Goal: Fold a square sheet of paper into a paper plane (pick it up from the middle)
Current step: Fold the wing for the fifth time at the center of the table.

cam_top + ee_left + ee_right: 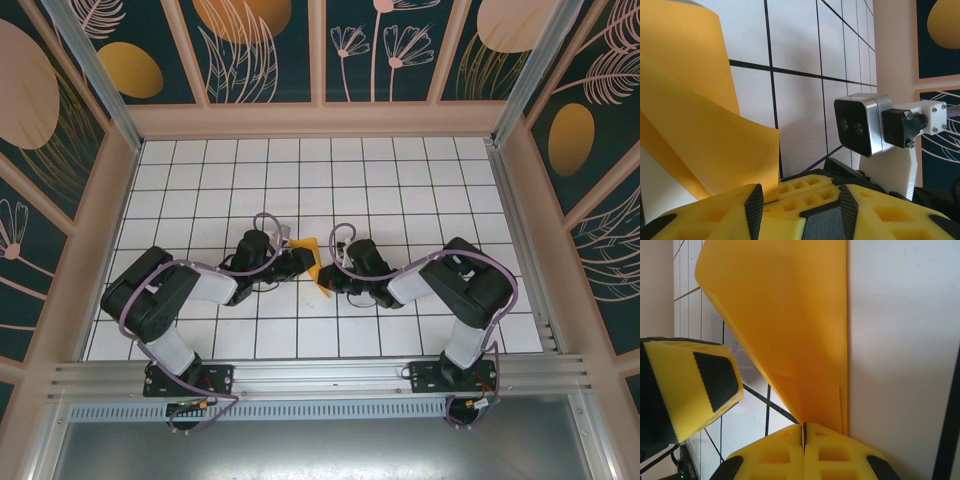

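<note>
The square sheet of paper [309, 254], orange-yellow and folded into a narrower shape, stands up off the tiles between the two arms at the table's middle. My right gripper [804, 429] is shut on its lower corner, the two yellow fingers pressed together with the paper [795, 325] rising from between them. My left gripper [800, 189] is open, and its black pads [754, 210] stand well apart. The paper [695, 115] hangs just to the left of them, outside the gap. The right gripper's fingertips [805, 192] lie just beyond that gap. One left finger [695, 385] sits apart from the sheet.
White tiled table [400, 180] with raised wooden walls [320, 120] on three sides. A metal rail [320, 375] runs along the near edge by the arm bases. The right wrist camera [862, 125] sits close in front of my left gripper.
</note>
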Controlling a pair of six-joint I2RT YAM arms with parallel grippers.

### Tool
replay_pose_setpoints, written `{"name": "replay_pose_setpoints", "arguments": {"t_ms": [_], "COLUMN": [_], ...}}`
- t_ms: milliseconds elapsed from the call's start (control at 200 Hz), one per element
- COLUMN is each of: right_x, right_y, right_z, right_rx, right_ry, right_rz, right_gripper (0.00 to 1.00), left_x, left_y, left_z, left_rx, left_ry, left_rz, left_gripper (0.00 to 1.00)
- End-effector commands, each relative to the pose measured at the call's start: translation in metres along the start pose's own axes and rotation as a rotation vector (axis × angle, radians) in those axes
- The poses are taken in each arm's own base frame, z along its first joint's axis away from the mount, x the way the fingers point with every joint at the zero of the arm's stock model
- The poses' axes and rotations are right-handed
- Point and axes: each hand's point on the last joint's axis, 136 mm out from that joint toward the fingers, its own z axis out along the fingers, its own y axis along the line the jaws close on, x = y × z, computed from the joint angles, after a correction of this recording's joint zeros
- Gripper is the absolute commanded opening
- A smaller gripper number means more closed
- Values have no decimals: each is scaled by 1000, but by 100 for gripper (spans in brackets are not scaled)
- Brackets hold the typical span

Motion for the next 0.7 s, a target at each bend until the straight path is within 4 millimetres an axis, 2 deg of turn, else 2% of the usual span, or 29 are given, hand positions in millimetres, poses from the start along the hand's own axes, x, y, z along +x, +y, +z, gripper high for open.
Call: {"name": "replay_pose_setpoints", "arguments": {"t_ms": [0, 115, 140, 380, 590, 696], "right_x": [25, 26, 26, 24, 24, 23], "right_y": [-38, -39, -38, -39, -40, -39], "right_z": [7, 9, 9, 10, 9, 9], "right_rx": [119, 119, 118, 125, 134, 144], "right_ry": [83, 92, 94, 93, 88, 91], "right_rz": [64, 66, 67, 66, 63, 54], "right_gripper": [0, 0, 0, 0, 0, 2], "left_x": [-7, -9, -7, -7, -6, -4], "left_y": [-21, -23, -14, -4, 16, 32], "left_z": [5, 6, 10, 19, 24, 24], "left_rx": [78, 83, 65, 34, -35, -104], "left_ry": [-6, -11, 1, 14, 13, 11], "left_rz": [39, 52, 41, 46, 14, -10], "left_gripper": [49, 50, 50, 50, 49, 47]}}
